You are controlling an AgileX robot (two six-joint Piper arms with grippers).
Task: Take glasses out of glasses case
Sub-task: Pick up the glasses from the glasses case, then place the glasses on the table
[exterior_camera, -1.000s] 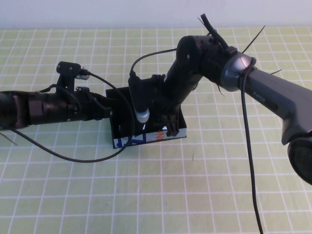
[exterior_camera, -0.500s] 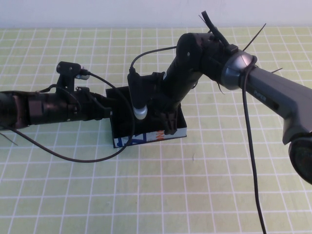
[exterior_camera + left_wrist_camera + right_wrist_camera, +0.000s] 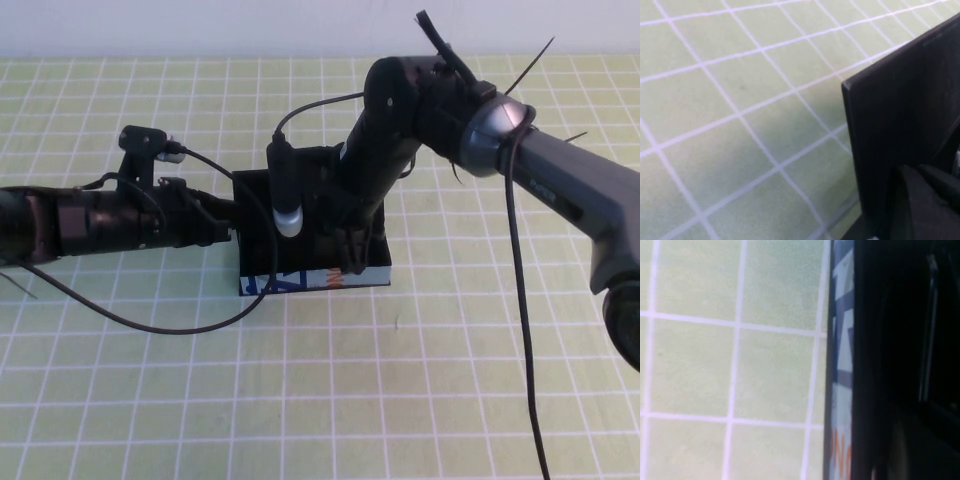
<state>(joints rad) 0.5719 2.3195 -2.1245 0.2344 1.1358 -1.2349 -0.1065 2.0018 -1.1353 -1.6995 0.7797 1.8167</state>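
A green grid-patterned table mat (image 3: 330, 400) is spread under everything, with the glasses case (image 3: 310, 280) taken as landmark. The right arm (image 3: 560, 190) is brought in from the case's right and bent down over it. The left arm (image 3: 90, 222) is laid low along the mat from the case's left side.

The glasses case is seen near the mat's middle, black, its long axis run left to right, the printed blue, white and orange front strip turned toward the robot. The flat black side wall of the open case fills one side of the left wrist view (image 3: 905, 115).

The right gripper (image 3: 350, 250) is lowered into the open case, just behind the front strip; whether its fingers are pressed together or pinching anything cannot be told, as the interior is too dark in both views. The strip (image 3: 842, 365) is shown edge-on in the right wrist view, beside dark contents that cannot be made out.

The left gripper (image 3: 228, 215) is set against the case's left side wall; its finger state cannot be told.

The glasses are not discernible; their heading cannot be told.
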